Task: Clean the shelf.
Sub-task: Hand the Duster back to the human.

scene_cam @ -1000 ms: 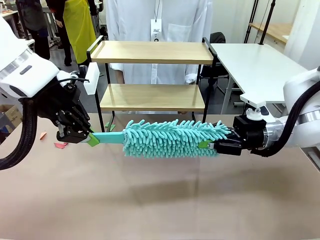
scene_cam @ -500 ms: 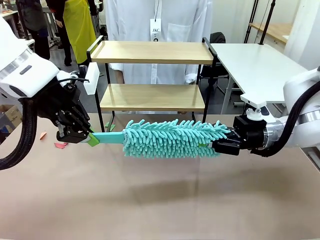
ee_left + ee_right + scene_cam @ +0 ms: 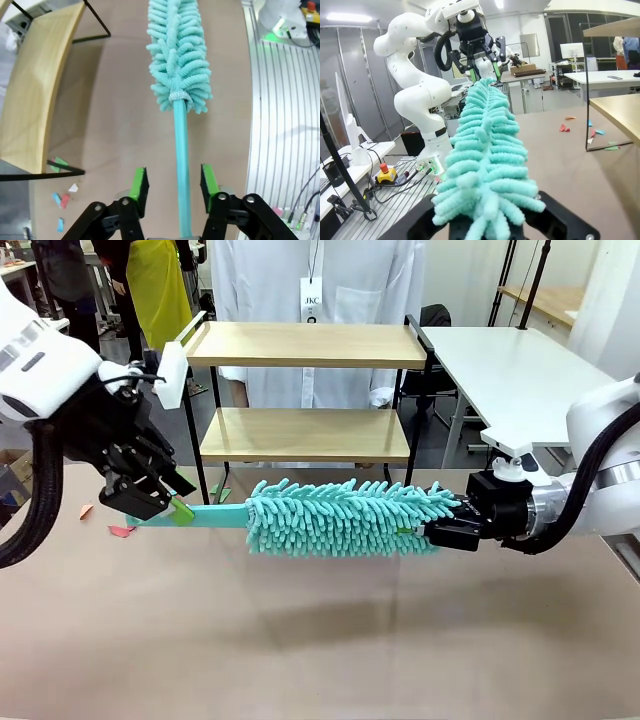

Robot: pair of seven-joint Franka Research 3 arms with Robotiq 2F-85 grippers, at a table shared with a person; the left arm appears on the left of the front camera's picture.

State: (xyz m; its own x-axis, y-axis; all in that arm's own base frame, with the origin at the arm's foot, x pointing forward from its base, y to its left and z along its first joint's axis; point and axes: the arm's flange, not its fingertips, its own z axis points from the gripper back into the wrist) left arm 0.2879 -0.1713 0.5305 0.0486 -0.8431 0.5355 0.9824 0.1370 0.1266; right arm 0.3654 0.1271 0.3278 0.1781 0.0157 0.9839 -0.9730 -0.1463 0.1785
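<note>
The shelf (image 3: 300,345) stands at the table's far side, a two-tier rack of light boards in a black frame; one of its boards (image 3: 35,90) runs down the left of the left wrist view. A teal fluffy duster (image 3: 340,518) hangs level in front of it. My right gripper (image 3: 425,532) is shut on the duster's fluffy end (image 3: 485,150). My left gripper (image 3: 170,502) is open at the far end of the handle (image 3: 215,515). Its green pads (image 3: 140,184) stand either side of the handle (image 3: 181,165) with gaps.
A person in a white coat (image 3: 320,300) stands behind the shelf. A white table (image 3: 520,370) lies at the back right. Small paper scraps (image 3: 120,530) lie on the brown tabletop near the left arm and by the shelf's foot (image 3: 62,200).
My left gripper has opened off the duster handle and risen a little up and to the left. The right gripper still holds the duster in the same place.
</note>
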